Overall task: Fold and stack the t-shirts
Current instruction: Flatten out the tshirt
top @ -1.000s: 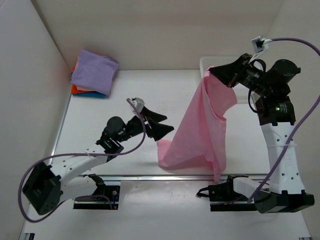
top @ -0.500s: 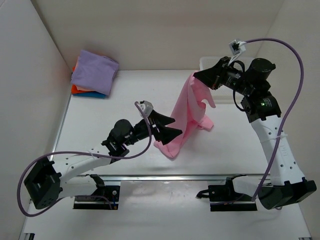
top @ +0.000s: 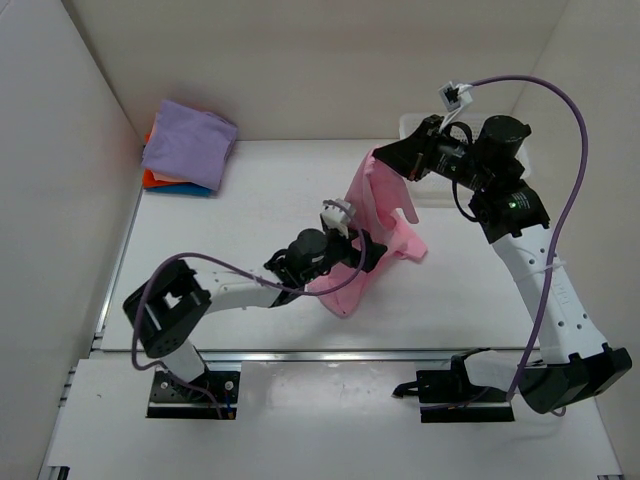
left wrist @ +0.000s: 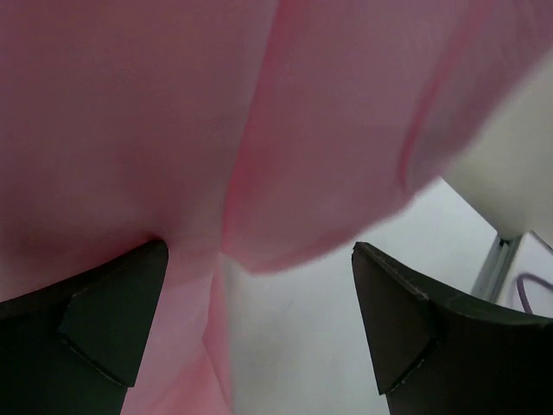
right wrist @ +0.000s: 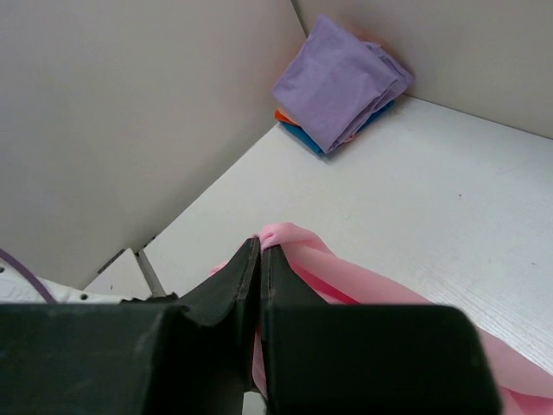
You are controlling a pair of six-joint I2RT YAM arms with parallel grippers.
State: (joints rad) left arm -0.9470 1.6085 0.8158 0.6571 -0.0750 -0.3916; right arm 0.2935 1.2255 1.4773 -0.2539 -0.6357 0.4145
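Right gripper [top: 384, 160], upper right of centre in the top view: fingers pressed together on the top edge of the pink shirt [top: 378, 215]. The shirt hangs from it down to the table [top: 240, 215], its lower end crumpled at mid-frame. Left gripper [top: 367, 253], mid-frame: fingers spread apart against the hanging cloth, not clamped on it. Folded stack [top: 187, 147], lavender uppermost, lies in the upper left corner.
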